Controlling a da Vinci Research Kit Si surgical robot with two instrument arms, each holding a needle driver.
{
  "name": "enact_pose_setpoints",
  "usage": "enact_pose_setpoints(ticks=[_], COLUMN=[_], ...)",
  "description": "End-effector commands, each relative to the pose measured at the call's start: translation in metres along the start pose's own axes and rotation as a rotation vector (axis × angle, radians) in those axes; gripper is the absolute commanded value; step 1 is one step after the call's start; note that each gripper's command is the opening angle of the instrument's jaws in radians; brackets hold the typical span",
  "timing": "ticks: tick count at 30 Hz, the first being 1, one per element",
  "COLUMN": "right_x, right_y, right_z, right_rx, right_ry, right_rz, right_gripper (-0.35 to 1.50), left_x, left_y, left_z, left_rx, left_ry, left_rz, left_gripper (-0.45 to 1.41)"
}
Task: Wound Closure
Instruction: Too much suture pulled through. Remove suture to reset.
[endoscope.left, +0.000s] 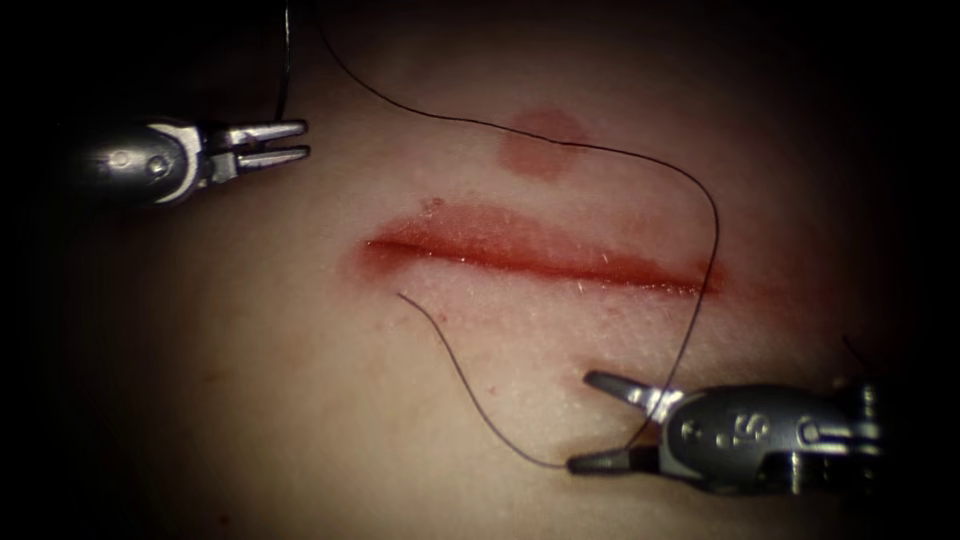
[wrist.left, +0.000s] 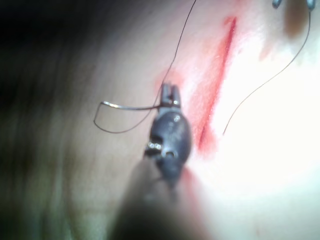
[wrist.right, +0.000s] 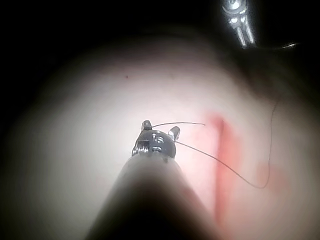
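Note:
The tissue carries a red cut running left to right. My left tool hovers above and left of the cut's left end, its jaws shut on the curved needle near one end. The needle is out of the tissue. Dark thread arcs from the left tool over the tissue, crosses the cut's right end and drops into my right tool, which sits below the cut with jaws wide open. A loose tail curls from the lower jaw toward the cut.
A round red fluid stain marks the tissue above the cut. Red fluid rims the cut's upper edge. The tissue falls into darkness toward the frame's edges.

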Motion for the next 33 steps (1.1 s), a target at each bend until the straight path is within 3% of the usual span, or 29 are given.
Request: enact_pose_setpoints(ticks=[1,8,13,15,17,20,22,25,29,33], right_x=[-0.0006,-0.0059,-0.0112,-0.0123,-0.0125,-0.0117,-0.0105,-0.0083,-0.0043,-0.0002], right_y=[-0.0003,0.0007,-0.0001,0.0001,0.0005,0.0012,0.0014,0.0013,0.0006,0.0001], right_z=[0.0007,-0.0037,-0.0096,-0.0119,-0.0139,-0.0163,-0.0173,-0.0178,-0.0149,-0.0091], right_rx=[-0.002,0.008,0.044,0.022,-0.030,-0.079,-0.028,-0.009,0.014,0.028], right_ry=[-0.012,-0.139,-0.326,-0.348,-0.312,-0.170,-0.047,0.064,0.098,0.078], right_rz=[-0.017,-0.082,-0.083,-0.052,0.001,0.139,0.273,0.364,0.415,0.431], right_gripper=[1.48,1.48,1.48,1.48,1.48,1.48,1.48,1.48,1.48,1.48], left_x=[-0.0004,-0.0004,-0.0006,-0.0007,-0.0007,-0.0008,-0.0008,-0.0008,-0.0007,-0.0007], left_y=[0.0003,0.0008,0.0005,0.0004,0.0005,0.0006,0.0007,0.0008,0.0008,0.0010], left_z=[0.0009,0.0018,0.0019,0.0019,0.0020,0.0021,0.0022,0.0024,0.0026,0.0028], left_rx=[-0.004,-0.016,-0.017,-0.018,-0.018,-0.018,-0.021,-0.023,-0.023,-0.028], left_ry=[0.000,0.004,0.006,0.006,0.007,0.004,0.004,0.003,0.005,0.003], left_rz=[0.002,0.000,0.001,0.001,0.002,0.003,0.004,0.005,0.005,0.006], left_gripper=[-0.35,-0.35,-0.35,-0.35,-0.35,-0.35,-0.35,-0.35,-0.35,-0.35])
